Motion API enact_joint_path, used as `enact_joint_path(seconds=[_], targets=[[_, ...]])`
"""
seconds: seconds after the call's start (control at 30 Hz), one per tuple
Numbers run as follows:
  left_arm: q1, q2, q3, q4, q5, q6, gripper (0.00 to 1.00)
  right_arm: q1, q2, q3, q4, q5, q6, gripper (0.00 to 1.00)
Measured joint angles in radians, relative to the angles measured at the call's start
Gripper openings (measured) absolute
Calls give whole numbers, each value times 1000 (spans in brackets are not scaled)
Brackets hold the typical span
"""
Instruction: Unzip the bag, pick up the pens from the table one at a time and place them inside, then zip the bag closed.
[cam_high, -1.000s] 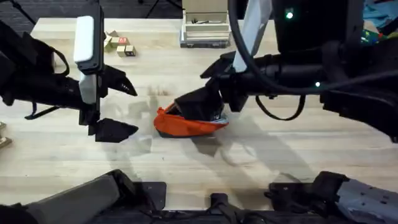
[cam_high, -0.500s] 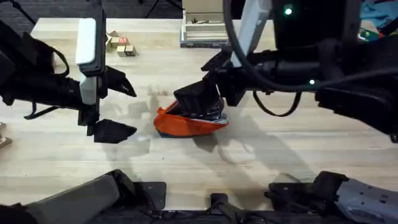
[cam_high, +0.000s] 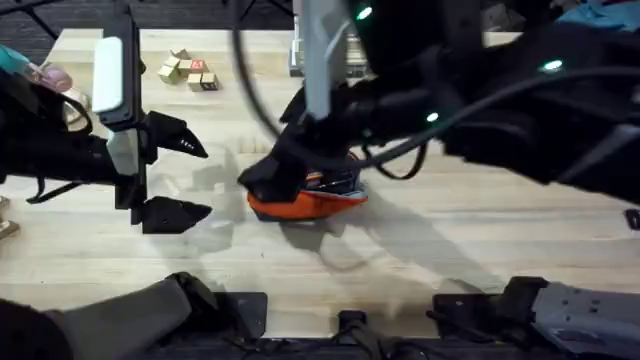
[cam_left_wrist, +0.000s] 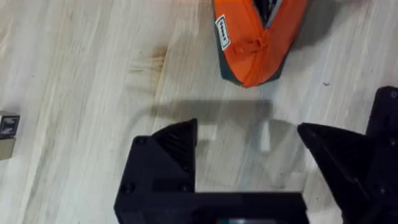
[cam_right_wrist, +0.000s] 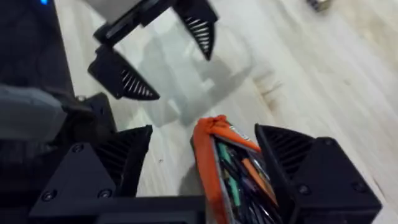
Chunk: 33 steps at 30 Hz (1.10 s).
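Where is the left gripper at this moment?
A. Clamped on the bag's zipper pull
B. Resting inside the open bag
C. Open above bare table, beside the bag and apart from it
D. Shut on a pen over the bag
C: the left gripper stands open over the table, holding nothing, with a strip of bare wood between it and the orange bag.

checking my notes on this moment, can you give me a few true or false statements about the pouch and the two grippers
1. The left gripper is open and holds nothing. True.
2. The orange pencil pouch is fully zipped. False: its top gapes, with items visible inside.
3. The right gripper straddles the pouch's end, open. True.
4. The left gripper touches the pouch. False: it is off to the side over bare table.
5. Small wooden blocks sit at the table's far side. True.
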Motion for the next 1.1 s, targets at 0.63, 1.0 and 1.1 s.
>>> enact_joint_path(seconds=[0.63, 1.0, 1.1], targets=[[0, 17, -1, 0, 4, 7, 992, 41, 196, 0, 76, 37, -91, 997], [0, 17, -1, 0, 4, 7, 993, 41, 317, 0, 169, 38, 29, 976], [0, 17, -1, 0, 4, 7, 993, 41, 352, 0, 176, 38, 82, 955]])
